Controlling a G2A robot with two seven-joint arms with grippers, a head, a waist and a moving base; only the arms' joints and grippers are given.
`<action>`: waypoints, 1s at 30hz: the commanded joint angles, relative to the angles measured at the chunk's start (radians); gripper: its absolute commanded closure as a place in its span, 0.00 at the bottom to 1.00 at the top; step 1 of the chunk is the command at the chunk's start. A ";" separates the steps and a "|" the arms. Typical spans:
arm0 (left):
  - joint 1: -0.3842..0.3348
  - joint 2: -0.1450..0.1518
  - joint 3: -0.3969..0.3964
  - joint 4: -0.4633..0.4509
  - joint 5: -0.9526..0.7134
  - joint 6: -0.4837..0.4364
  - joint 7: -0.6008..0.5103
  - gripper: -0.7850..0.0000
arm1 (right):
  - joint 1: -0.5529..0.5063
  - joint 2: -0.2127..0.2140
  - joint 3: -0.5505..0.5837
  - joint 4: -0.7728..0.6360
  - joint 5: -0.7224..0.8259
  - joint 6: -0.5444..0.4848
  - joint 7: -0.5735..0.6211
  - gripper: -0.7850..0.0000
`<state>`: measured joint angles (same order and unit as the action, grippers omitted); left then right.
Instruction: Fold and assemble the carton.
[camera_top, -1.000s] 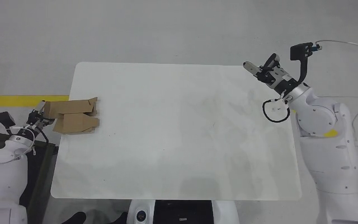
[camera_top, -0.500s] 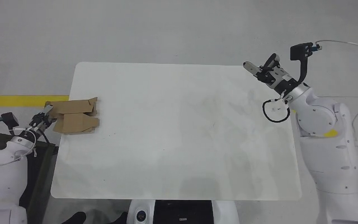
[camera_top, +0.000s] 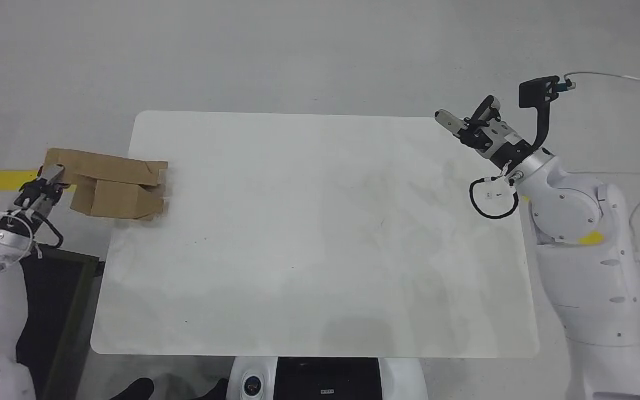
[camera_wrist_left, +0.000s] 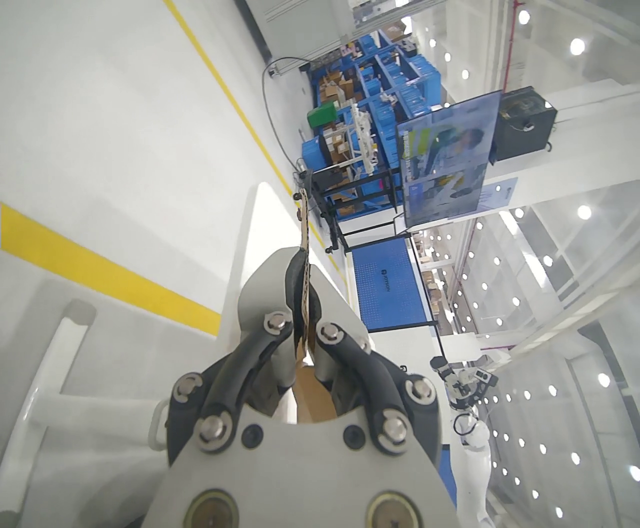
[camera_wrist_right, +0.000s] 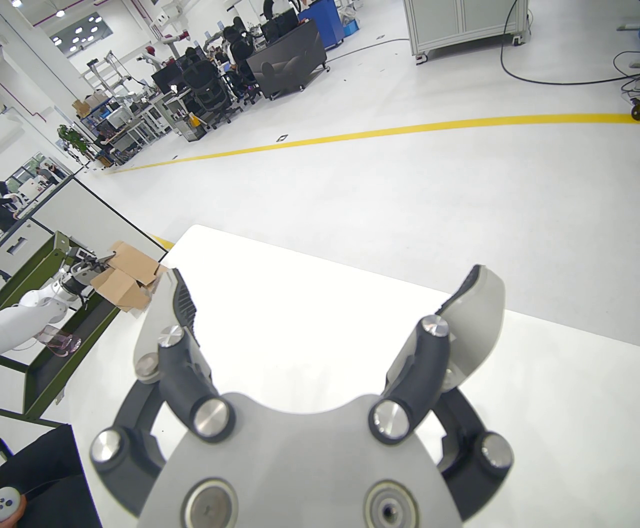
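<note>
**Carton pinched at the desk's left edge**

We see the brown carton (camera_top: 112, 185) spanning the left edge of the desk (camera_top: 320, 250), one end over the desk top and the other jutting past it. We cannot tell whether it touches the surface. The left tool (camera_top: 40, 190) sits off that edge at the carton's outer end. Its wrist view shows the grip that the top view does not: both fingers (camera_wrist_left: 260, 295) are clamped on a thin cardboard edge. The right wrist view shows the flaps (camera_wrist_right: 132, 260) raised. The right tool (camera_top: 468, 120) hovers over the desk's far right corner, spread wide and empty.
</note>
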<state>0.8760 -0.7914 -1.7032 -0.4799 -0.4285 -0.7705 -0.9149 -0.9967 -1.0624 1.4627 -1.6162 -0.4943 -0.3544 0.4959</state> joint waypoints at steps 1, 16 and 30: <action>-0.023 0.005 -0.004 -0.031 0.001 -0.005 -0.009 1.00 | 0.000 0.000 0.000 0.000 0.000 0.000 0.000 0.00; -0.276 -0.040 0.169 -0.147 0.068 0.064 -0.067 1.00 | 0.000 0.000 0.000 0.000 0.000 0.000 0.000 0.00; -0.477 -0.160 0.484 -0.157 0.098 0.052 -0.187 1.00 | 0.000 0.000 0.000 0.000 0.000 0.000 0.000 0.00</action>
<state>0.4035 -0.9435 -1.2445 -0.6282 -0.3295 -0.7224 -1.1000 -0.9967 -1.0624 1.4627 -1.6162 -0.4943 -0.3544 0.4959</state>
